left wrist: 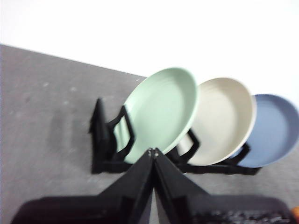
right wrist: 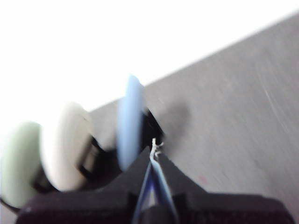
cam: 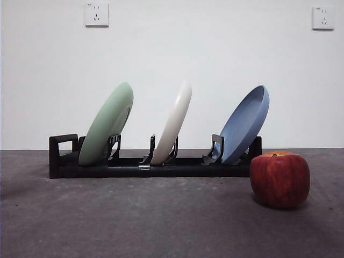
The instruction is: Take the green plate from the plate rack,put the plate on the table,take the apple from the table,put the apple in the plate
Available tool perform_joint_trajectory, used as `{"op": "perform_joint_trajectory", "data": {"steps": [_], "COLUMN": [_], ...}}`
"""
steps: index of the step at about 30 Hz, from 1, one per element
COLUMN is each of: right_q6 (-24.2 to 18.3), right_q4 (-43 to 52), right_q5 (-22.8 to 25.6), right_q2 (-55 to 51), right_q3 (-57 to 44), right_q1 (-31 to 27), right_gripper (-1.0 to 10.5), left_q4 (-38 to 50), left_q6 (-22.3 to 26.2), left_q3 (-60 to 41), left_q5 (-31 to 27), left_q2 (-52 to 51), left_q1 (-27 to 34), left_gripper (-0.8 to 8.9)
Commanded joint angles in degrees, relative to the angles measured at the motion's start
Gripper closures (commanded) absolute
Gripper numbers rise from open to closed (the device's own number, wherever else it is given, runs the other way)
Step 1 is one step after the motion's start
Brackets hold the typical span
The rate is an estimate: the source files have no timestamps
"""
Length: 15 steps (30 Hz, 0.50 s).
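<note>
So the cream-white plate (cam: pixel 173 124) is sitting in the middle slot, leaning over to the right with its top edge tipped that way. The blue plate (cam: pixel 246 124) is sitting one slot further right, leaning the same direction, and its hollow face is showing a bit from the front. The two aren't touching each other; there's a clear gap between them. Behind everything a plain white wall (cam: pixel 172 59) is filling the background, and two white wall sockets are hanging up high on it, one (cam: pixel 97 14) toward the left and the other (cam: pixel 323 18) near the right edge.
</note>
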Motion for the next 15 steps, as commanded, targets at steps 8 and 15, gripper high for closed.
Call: {"op": "perform_joint_trajectory", "data": {"steps": [8, 15], "right_q6": [-2.27, -7.89], "right_q4": [-5.53, -19.17], "right_q5": [-18.05, -38.05], "right_q2": [23.06, 40.72], "right_q3": [28.41, 48.28], "right_q1": [-0.02, 0.72], "right_gripper": [9.6, 9.6], "left_q4": [-9.7, -17.9], "left_q6": [0.37, 2.71], "left_q3": [23.69, 42.84], "left_q5": [13.55, 25.99], "left_q2": [18.29, 31.61], "left_q1": [0.07, -0.22], "left_gripper": [8.18, 8.18]}}
